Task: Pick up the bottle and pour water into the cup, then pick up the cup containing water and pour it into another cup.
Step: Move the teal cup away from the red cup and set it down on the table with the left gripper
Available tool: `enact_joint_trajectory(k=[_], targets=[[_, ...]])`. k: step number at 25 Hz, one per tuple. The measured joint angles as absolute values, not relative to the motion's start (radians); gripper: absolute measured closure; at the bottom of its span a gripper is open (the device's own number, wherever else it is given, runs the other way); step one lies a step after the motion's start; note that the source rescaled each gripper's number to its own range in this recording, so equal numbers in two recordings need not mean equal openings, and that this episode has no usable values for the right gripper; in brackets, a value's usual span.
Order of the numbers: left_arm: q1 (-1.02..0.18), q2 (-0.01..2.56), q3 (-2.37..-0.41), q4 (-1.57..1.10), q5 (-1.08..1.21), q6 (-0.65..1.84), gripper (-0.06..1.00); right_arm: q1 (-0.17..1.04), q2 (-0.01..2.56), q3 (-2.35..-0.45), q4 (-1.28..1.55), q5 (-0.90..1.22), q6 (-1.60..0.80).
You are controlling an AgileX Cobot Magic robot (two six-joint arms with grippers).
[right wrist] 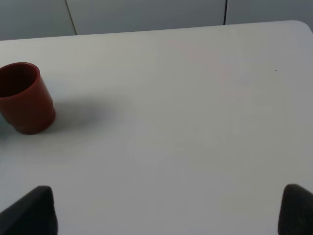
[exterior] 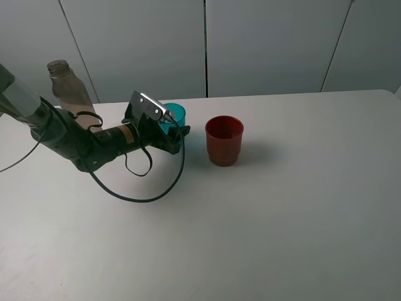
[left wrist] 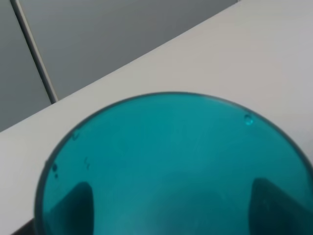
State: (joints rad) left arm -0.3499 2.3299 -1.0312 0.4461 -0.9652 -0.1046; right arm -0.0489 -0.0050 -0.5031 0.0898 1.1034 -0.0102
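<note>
The teal cup (exterior: 177, 115) stands upright just left of the red cup (exterior: 223, 139), with a small gap between them. My left gripper (exterior: 169, 133) reaches in from the left and is shut on the teal cup. In the left wrist view the cup (left wrist: 171, 156) fills the frame, with a few droplets on its wall, and both dark fingers (left wrist: 73, 205) show through it on either side. The bottle (exterior: 67, 88) stands at the far left, behind my left arm. My right gripper (right wrist: 166, 210) is open and empty, out of the exterior high view. The red cup's inside shows only near the rim in the right wrist view.
The white table (exterior: 282, 219) runs back to a grey panelled wall. A black cable (exterior: 141, 194) from the left arm loops onto the table in front of the teal cup.
</note>
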Motion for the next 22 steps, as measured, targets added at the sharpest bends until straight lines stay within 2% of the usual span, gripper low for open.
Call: enact_joint_trajectory(k=[15,22], targets=[[-0.35,2.341,-1.031,0.446,-0.996,-0.149,0.86,-0.049,-0.005,-0.503,0.09,1.103,-0.01],[-0.35,2.318,-1.031,0.438,-0.942,-0.15,0.86,-0.049,-0.005,-0.503,0.09,1.103,-0.01]])
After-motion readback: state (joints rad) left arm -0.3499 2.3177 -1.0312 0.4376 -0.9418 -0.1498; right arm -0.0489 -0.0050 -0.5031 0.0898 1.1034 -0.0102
